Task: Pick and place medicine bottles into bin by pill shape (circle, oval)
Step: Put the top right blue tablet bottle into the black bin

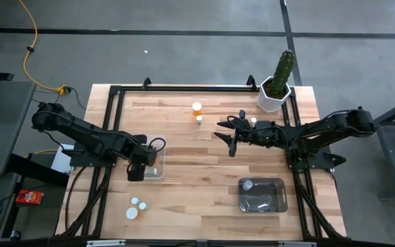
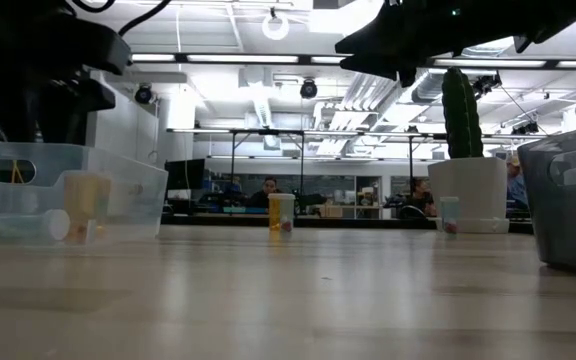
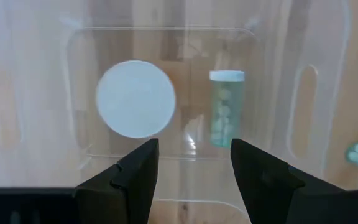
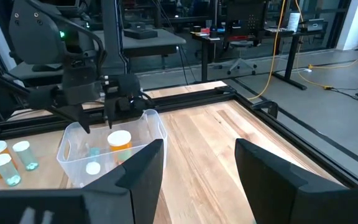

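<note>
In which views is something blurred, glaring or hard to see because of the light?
Low view: ceiling lights glare, the arms are dark silhouettes, and the near table is soft. Left wrist view: the clear bin looks hazy and washed out, though the lying bottle reads clearly. High view: even light.

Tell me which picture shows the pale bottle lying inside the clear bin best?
The left wrist view: the pale bottle lies in the clear bin, pills visible through its side. The low view shows it blurred behind the bin wall. The right wrist view gives a small glimpse; in the high view I cannot make it out.
</note>
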`<action>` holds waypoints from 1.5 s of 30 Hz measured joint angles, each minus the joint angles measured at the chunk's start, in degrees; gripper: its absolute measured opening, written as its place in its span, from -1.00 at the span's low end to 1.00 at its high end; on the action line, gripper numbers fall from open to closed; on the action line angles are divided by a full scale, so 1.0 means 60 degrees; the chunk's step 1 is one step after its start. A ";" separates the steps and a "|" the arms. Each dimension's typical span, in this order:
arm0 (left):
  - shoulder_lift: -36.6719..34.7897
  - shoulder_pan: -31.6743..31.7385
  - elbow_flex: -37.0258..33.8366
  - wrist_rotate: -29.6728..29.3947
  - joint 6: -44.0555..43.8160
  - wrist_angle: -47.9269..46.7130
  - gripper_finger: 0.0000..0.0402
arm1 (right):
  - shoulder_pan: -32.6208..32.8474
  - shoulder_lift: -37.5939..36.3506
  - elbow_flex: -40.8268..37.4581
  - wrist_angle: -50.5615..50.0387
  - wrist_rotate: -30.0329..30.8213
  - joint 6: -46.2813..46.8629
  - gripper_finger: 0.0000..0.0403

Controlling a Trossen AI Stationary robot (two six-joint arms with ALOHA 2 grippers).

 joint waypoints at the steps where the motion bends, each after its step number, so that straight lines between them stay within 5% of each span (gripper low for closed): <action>1: 0.0000 0.0000 0.0000 -0.0054 0.0001 0.0000 -0.06 | 0.0000 0.0000 0.0000 0.0000 0.0000 0.0000 -0.04; 28: 0.0000 0.0004 0.0000 -0.0615 0.0239 0.0040 -0.06 | 0.0000 0.0000 0.0004 -0.0004 0.0000 0.0000 -0.04; 45: 0.0056 -0.0301 -0.0607 0.1112 -0.0947 0.0760 0.07 | 0.0000 0.0000 0.0007 -0.0004 0.0001 0.0000 -0.04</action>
